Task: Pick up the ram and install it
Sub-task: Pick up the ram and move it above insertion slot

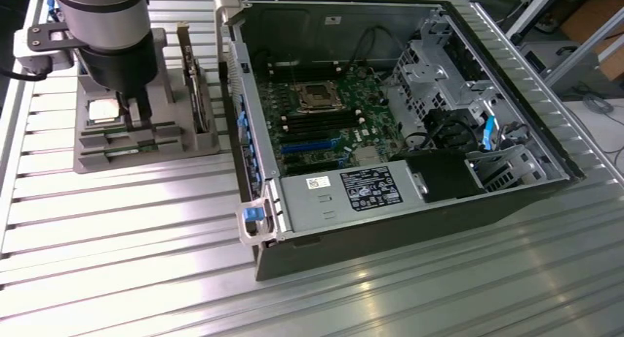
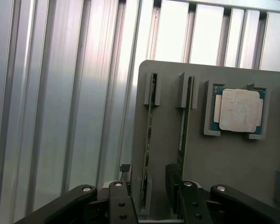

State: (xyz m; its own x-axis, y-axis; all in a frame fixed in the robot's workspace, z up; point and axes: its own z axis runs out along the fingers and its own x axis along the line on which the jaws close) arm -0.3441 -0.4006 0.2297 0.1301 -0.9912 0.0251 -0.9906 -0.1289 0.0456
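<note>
Two rams stand on edge in slots of a grey holder [image 2: 224,158]. One ram [image 2: 148,135] runs between my two black fingertips; the other ram [image 2: 184,126] lies just outside one fingertip [image 2: 173,173]. My gripper [image 2: 149,175] is open and straddles the first ram, with gaps showing on both sides of it. In the exterior view the gripper [image 1: 131,123] hangs low over the holder [image 1: 98,158] at that view's left, right above the green ram [image 1: 127,138] edges.
A square silver processor [image 2: 238,109] sits in the holder beside the rams, and an expansion card [image 1: 200,96] stands upright on its far side. An open computer case [image 1: 390,198] with the motherboard [image 1: 322,125] and its black memory slots lies at the centre of the ribbed metal table [image 1: 117,264].
</note>
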